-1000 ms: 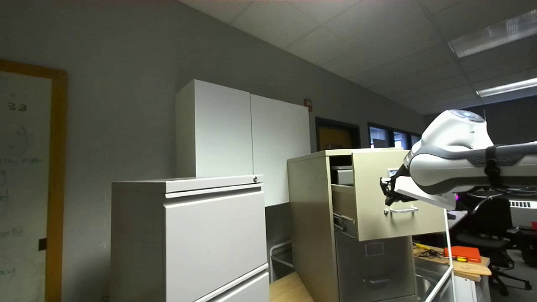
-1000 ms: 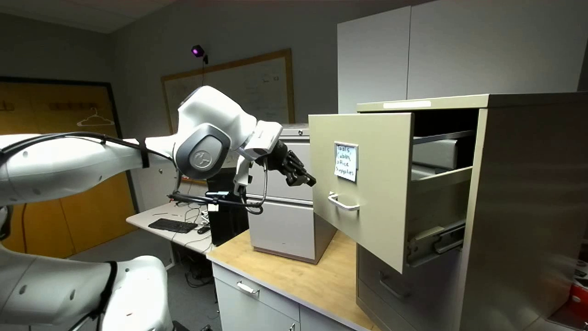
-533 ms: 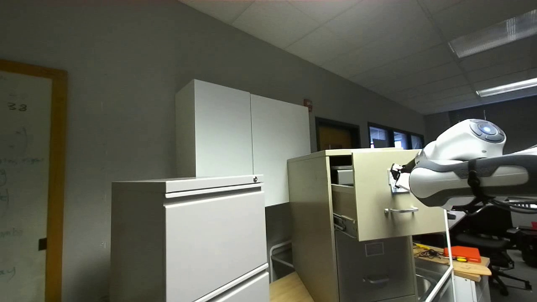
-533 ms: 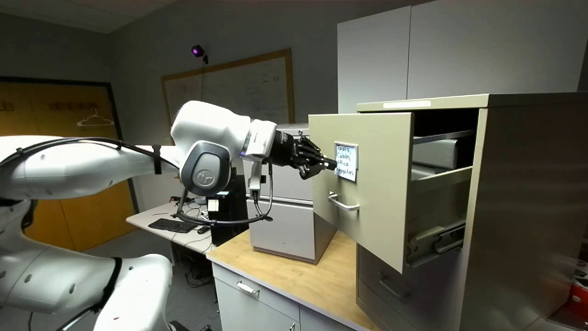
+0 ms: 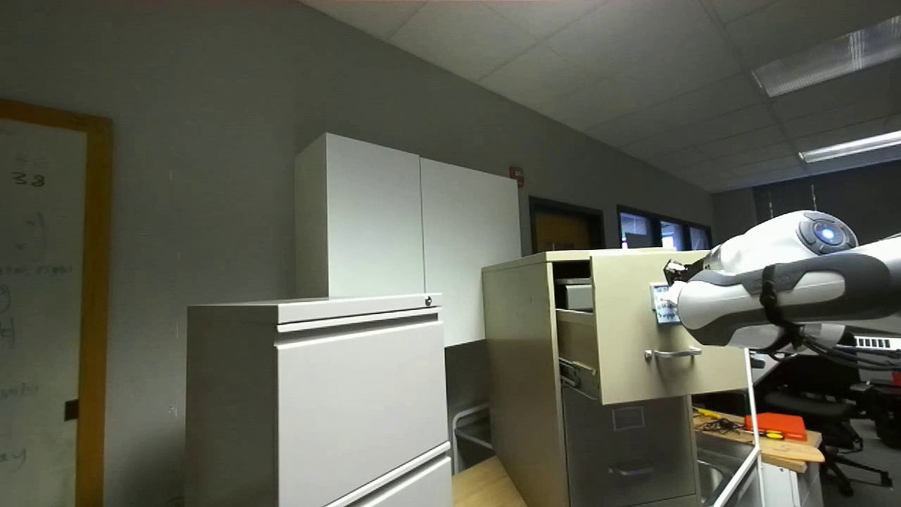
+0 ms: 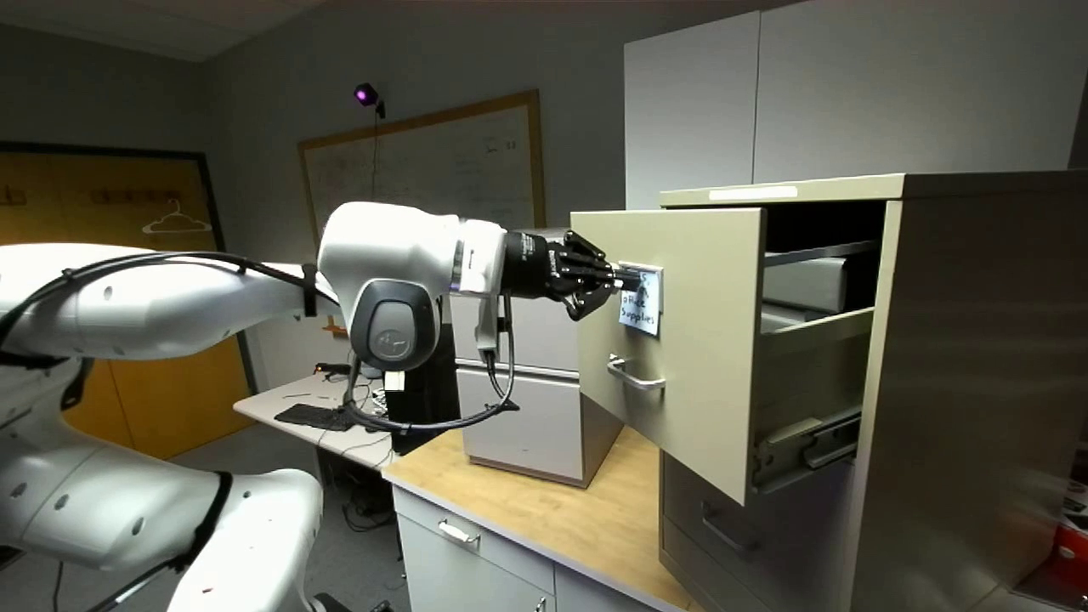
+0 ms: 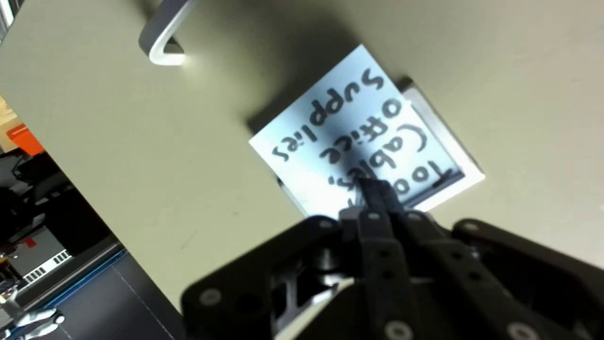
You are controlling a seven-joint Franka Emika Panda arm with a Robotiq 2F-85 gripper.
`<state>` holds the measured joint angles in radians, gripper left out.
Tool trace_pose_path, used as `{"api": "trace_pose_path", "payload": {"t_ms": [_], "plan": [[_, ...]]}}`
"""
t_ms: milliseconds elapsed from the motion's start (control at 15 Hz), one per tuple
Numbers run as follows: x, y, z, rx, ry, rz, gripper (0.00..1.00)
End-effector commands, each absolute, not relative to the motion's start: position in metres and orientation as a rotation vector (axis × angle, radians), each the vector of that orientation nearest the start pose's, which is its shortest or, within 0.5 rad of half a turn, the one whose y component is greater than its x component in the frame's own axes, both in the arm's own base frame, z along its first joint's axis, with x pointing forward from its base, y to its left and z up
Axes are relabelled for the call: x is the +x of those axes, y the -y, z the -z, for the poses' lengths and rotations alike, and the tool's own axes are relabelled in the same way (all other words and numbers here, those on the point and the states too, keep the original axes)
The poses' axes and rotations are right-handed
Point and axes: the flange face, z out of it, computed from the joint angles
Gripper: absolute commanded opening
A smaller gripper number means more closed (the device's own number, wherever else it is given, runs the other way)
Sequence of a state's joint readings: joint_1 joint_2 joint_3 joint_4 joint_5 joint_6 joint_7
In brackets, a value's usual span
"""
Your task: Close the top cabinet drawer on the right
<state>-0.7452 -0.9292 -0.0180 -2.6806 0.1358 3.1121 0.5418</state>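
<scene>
The top cabinet drawer's tan front [image 5: 623, 331] stands pulled well out of the beige filing cabinet [image 5: 517, 366]. It also shows in an exterior view [image 6: 705, 357] and fills much of the wrist view [image 7: 188, 189]. Its metal handle [image 6: 636, 374] sits below a label card [image 6: 639, 319] reading tools, cables, office supplies. My gripper [image 6: 636, 279] is shut and empty, pointing straight at the drawer front. In the wrist view its joined fingertips [image 7: 377, 186] lie over the label card [image 7: 330, 123]; I cannot tell if they touch. In an exterior view the arm partly hides the gripper [image 5: 676, 271].
A light-grey lateral cabinet [image 6: 520, 425] stands on the wooden counter [image 6: 527, 518] beside the filing cabinet. White wall cabinets [image 5: 422, 232] hang behind. The filing cabinet's lower drawer [image 5: 633, 451] is shut. A red case [image 5: 778, 426] lies on a bench beyond.
My gripper has moved toward the drawer front and risen from handle side to the label card, levelling out from a downward tilt. The drawer has not visibly moved.
</scene>
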Motion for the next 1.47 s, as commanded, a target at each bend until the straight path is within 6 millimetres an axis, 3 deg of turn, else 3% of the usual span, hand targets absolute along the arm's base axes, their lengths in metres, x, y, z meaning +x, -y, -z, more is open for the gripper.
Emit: {"api": "trace_pose_path", "payload": {"t_ms": [0, 600, 1067, 1400], "plan": [[0.227, 0.237, -0.674, -1.812, -1.601, 2.017, 0.00], [0.270, 0.262, -0.692, -1.839, -1.539, 1.959, 0.00], [0.327, 0.289, -0.703, -1.932, -1.504, 1.842, 0.00], [0.357, 0.305, -0.712, -1.969, -1.481, 1.761, 0.00]]}}
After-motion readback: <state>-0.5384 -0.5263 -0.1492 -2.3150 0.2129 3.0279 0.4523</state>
